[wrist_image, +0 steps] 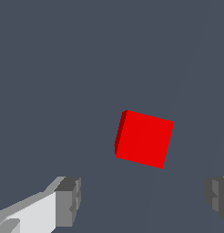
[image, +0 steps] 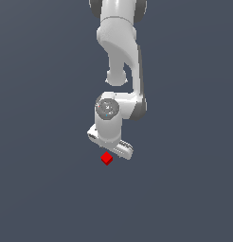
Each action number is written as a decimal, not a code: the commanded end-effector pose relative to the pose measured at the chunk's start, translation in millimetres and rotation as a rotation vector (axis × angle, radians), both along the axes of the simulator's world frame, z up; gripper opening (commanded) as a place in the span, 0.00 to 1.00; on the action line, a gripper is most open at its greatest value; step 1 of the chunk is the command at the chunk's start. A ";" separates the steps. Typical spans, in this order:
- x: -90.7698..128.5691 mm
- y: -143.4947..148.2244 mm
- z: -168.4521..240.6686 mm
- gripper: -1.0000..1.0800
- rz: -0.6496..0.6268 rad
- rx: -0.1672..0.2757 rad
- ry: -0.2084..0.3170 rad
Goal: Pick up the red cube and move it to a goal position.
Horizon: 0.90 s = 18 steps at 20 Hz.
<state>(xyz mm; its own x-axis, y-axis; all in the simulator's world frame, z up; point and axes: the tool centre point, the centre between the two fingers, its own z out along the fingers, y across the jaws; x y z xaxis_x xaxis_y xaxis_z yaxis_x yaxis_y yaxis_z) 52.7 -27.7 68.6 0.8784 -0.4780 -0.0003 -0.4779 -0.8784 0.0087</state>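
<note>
The gripper was spread wide, with its two grey fingertips well apart and nothing held between them. The red cube lay on the plain dark grey floor, turned at a slight angle to the fingers and touching neither. In the exterior view the cube sat just beside the lower edge of the white gripper, which hung from the white arm.
</note>
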 end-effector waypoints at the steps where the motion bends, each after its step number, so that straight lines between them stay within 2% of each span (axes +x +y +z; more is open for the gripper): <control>1: 6.5 -4.9 -14.0 0.96 -0.071 0.001 -0.002; 8: 17.2 -15.5 -40.3 0.96 -0.203 0.005 -0.005; 15: 20.6 -19.5 -48.7 0.96 -0.246 0.007 -0.005; 16: 20.6 -19.5 -48.7 0.00 -0.246 0.007 -0.005; 18: 20.6 -19.5 -48.7 0.00 -0.246 0.007 -0.005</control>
